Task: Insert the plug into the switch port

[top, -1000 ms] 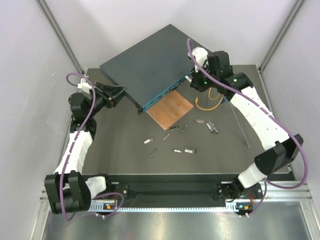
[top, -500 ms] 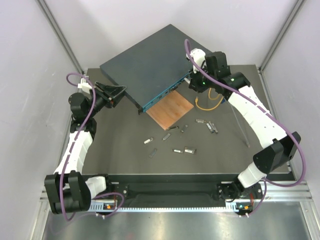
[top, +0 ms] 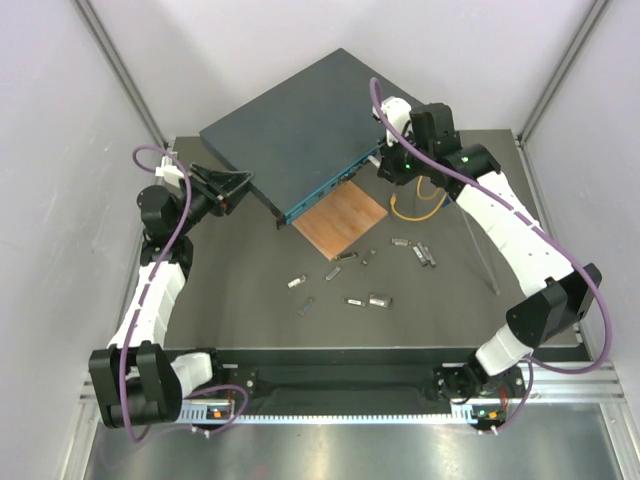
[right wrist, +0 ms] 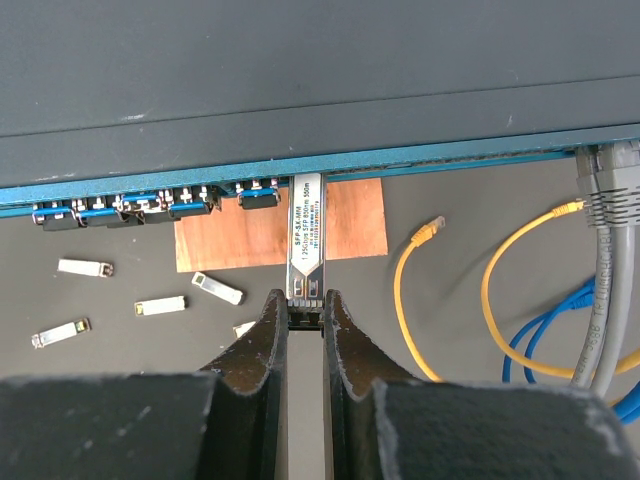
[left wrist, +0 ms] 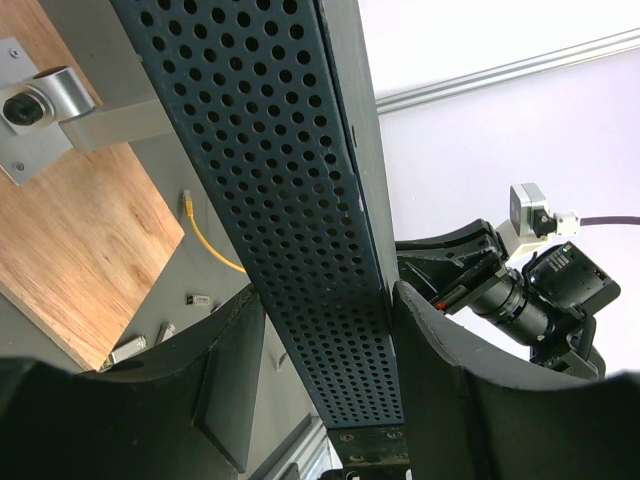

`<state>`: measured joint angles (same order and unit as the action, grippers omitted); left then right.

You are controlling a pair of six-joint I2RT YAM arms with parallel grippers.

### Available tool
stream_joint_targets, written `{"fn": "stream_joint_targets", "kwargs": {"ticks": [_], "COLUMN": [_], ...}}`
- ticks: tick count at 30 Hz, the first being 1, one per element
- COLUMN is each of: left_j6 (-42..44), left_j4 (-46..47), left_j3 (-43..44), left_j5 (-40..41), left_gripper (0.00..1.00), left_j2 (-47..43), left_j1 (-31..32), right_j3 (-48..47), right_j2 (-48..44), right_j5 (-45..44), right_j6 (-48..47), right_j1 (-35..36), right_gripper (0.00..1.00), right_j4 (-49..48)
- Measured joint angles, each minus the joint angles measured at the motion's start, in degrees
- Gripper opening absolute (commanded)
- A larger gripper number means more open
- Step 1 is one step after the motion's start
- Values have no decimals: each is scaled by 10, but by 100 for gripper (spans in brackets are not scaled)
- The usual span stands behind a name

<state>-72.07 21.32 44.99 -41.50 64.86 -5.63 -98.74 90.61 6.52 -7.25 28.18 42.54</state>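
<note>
Sitting closer to switch [right wrist: 300, 80] than before: R end effector [right wrist: 305, 305] w/ plug [right wrist: 305, 235].

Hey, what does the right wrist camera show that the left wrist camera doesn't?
Only the right wrist: the right gripper shut on the plug, its tip at the port row of the switch, plus blue cables. Only the left wrist: the left gripper clamping the switch's perforated side, with the other arm beyond. Both: the switch, the wooden square, the yellow cable and loose plugs.
</note>
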Motion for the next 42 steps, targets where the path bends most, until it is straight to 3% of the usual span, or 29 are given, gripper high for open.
{"fn": "stream_joint_targets", "kwargs": {"ticks": [42], "left_j6": [1], "left_j4": [0], "left_j3": [0], "left_j5": [1], "left_gripper": [6], "left_j2": [0], "left_j1": [0], "right_j3": [1], "right_j2": [-3], "right_j5": [25], "right_j6": [1], "right_j1": [-3], "right_gripper": [0], "right_j4": [-6]}}
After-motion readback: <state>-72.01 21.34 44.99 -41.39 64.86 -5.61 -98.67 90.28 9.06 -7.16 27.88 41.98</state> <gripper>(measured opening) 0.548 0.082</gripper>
